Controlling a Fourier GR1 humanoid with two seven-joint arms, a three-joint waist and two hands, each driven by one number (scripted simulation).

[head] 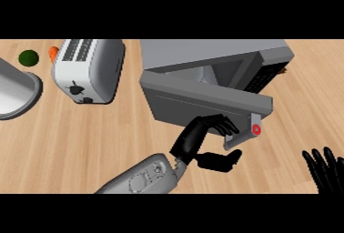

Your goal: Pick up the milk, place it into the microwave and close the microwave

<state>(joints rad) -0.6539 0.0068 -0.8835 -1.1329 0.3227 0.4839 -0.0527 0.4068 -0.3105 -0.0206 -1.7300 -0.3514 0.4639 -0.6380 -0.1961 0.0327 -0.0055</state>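
Seemingly the microwave door (201, 98) is left ajar for loading; the handle (254, 129) is seen at its lower corner, with the left hand (191, 141) at it; whether it is gripped cannot be told; the right hand (324, 167) is rested open, lower right.

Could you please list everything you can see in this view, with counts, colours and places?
counter: one, light wood, under everything.
microwave: one, grey, upper centre, door open.
door handle: one, grey with red spot, at the door's right corner.
toaster: one, white and silver, upper left.
round item: one, green, far upper left.
small item: one, orange, beside the toaster.
curved vessel: one, grey-white, cut by left edge.
left hand: one, black, at the door handle; whether it grips it cannot be told.
right hand: one, black, open, resting lower right.
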